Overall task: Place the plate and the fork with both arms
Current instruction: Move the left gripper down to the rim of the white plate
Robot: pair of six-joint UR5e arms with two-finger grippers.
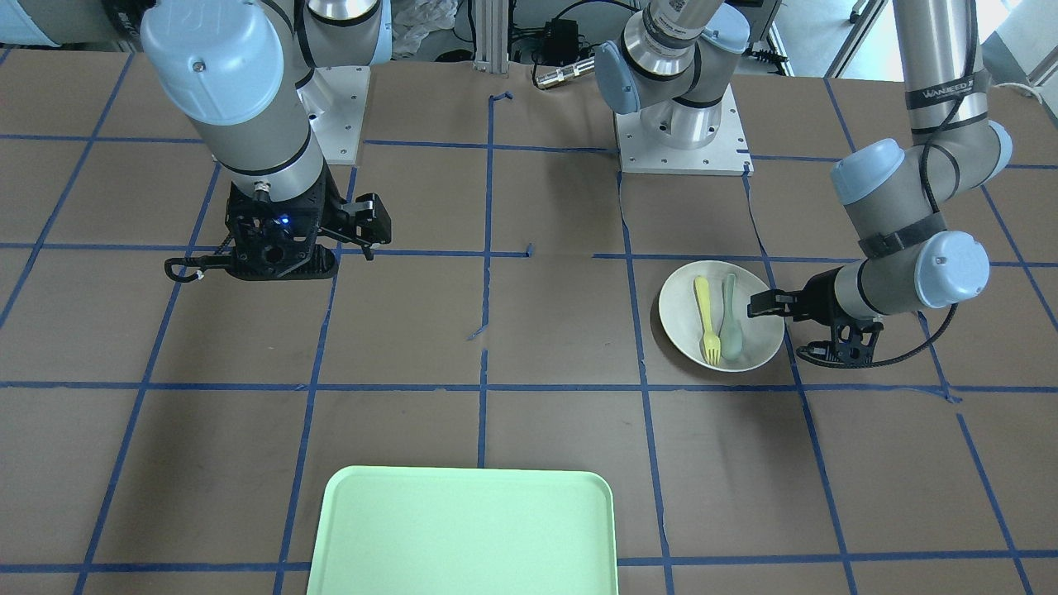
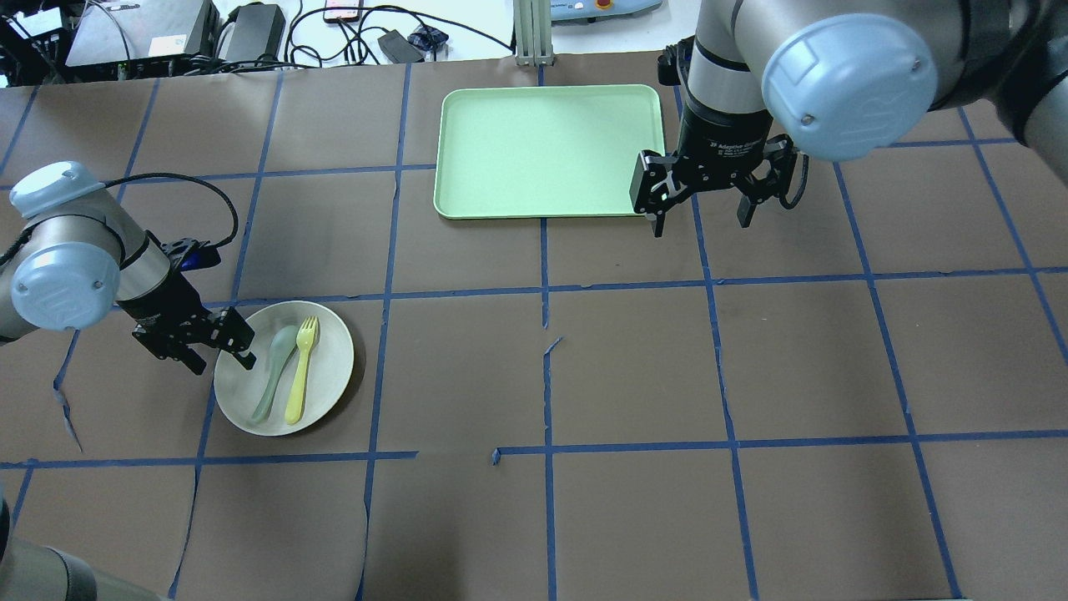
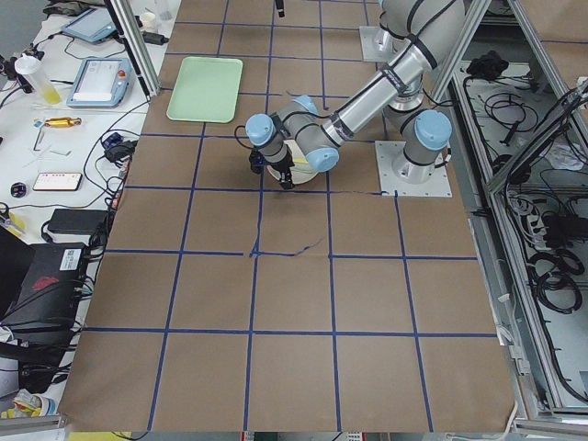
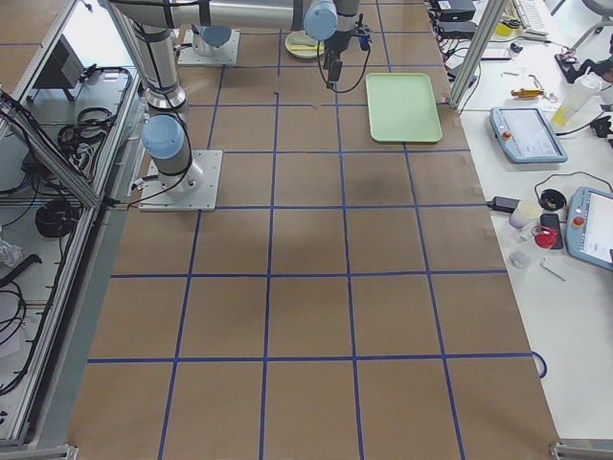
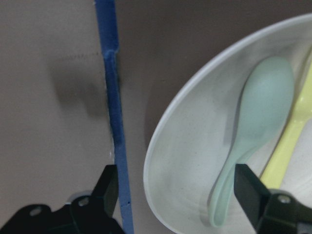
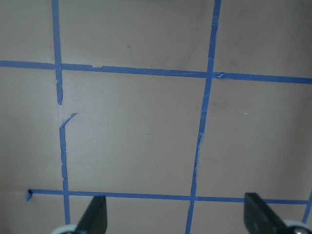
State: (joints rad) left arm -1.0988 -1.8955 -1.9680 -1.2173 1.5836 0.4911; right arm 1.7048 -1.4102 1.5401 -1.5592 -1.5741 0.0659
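Left tool (image 2: pixel 222 361) was the near one by far. It was spread wide and holding nothing, straddling the rim of the plate (image 2: pixel 329 367), with one finger over the inside and the other outside above the tabletop (image 2: pixel 626 376). The fork (image 2: pixel 300 371) lay in the plate alongside the spoon (image 2: pixel 274 367), which sat between it and that tool. Right tool (image 2: pixel 699 224), also wide and empty, hung by a corner of the tray (image 2: pixel 546 146), well apart from the plate.
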